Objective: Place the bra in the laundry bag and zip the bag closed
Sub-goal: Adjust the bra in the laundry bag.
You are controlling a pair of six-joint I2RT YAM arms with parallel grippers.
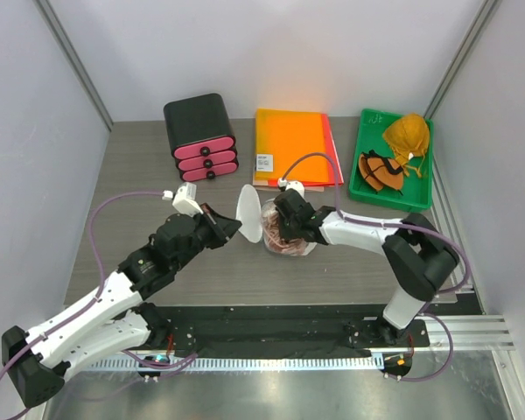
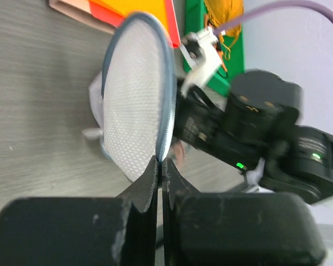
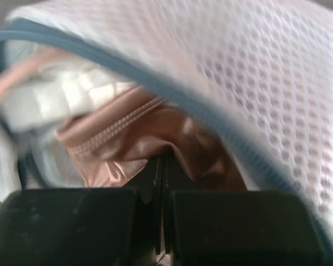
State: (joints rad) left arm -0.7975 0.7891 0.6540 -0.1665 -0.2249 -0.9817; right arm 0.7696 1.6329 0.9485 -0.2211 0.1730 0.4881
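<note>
**Seating the bra in the open laundry bag before zipping**

**Step in hand (judged).** The bra is being tucked in; the zip is not yet started. The laundry bag (image 2: 136, 94) stands open like a clamshell. Its raised half should be held well back, so that the mouth is wide and the lower half sits flat. The bra (image 3: 139, 138), a pinkish-brown satin bundle, should be pressed down and toward the centre, away from the dark zipper rim. Any cup edge or strap lying across that rim would likely jam the slider. A pale strap loop near the rim, seen at the left of the right wrist view, looks most at risk. The pushing hand should come out without dragging cloth along.

**Position.** The bag lies near the middle of the desk (image 1: 131, 184), between the two arms. Its lower half rests on the desk and its upper half stands almost upright. The bra sits inside the lower half, beneath overhanging mesh. The left hand (image 2: 161, 167) is clamped on the raised half's rim. The right hand (image 3: 161, 166) is closed, its tips sunk in the bra fabric; whether a fold is pinched cannot be told.
</note>
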